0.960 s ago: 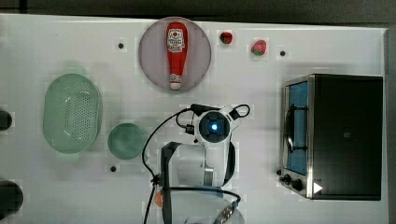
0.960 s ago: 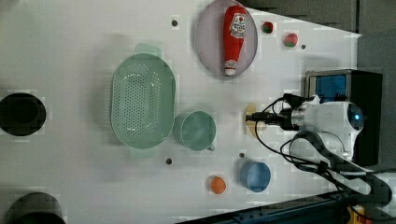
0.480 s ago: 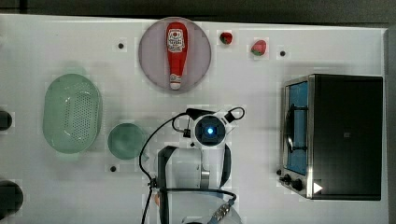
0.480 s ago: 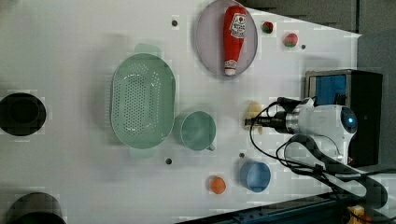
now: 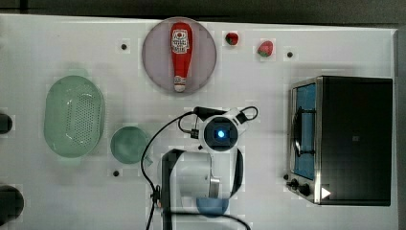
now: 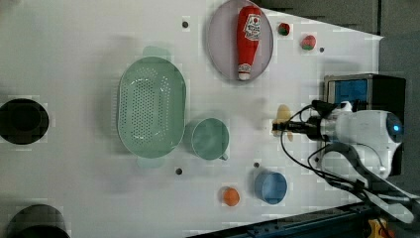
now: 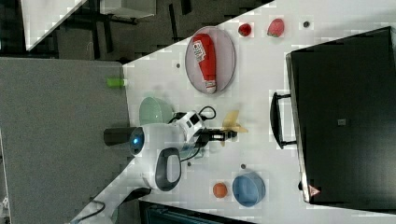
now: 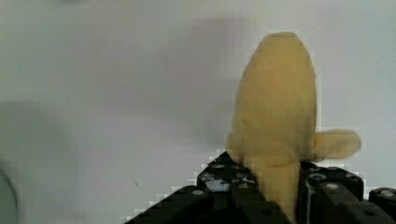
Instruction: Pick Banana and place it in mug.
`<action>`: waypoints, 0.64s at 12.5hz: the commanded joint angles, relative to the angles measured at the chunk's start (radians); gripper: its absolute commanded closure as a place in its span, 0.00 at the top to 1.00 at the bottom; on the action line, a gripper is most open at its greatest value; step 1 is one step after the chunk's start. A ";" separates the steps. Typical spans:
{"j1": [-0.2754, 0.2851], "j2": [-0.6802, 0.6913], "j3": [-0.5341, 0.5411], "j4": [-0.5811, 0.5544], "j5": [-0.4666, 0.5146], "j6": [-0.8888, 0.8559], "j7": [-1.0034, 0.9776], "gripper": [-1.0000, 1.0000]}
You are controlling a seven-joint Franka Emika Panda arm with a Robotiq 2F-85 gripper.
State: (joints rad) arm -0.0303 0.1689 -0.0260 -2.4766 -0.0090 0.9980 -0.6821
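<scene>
banana (image 8: 275,121) pinched between jaws, gripper (image 8: 275,196) clamped on its lower end; mug (image 6: 209,139) well apart on bench (image 6: 89,188), beside colander (image 6: 151,106).

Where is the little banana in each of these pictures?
Top view: I cannot make it out; the arm's head lies over that spot.
Left view: banana at the gripper tip, to the mug's right.
Right view: banana at the gripper tip, left of the black oven's handle.
Wrist view: banana held between the fingers.
Shared landmark: the ketchup bottle on its plate.
</scene>
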 commanded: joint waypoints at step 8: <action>0.002 -0.451 0.038 0.231 0.003 -0.571 -0.019 0.25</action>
State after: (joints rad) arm -0.0602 -0.2903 -0.0055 -2.2246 0.0005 0.4722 -0.6846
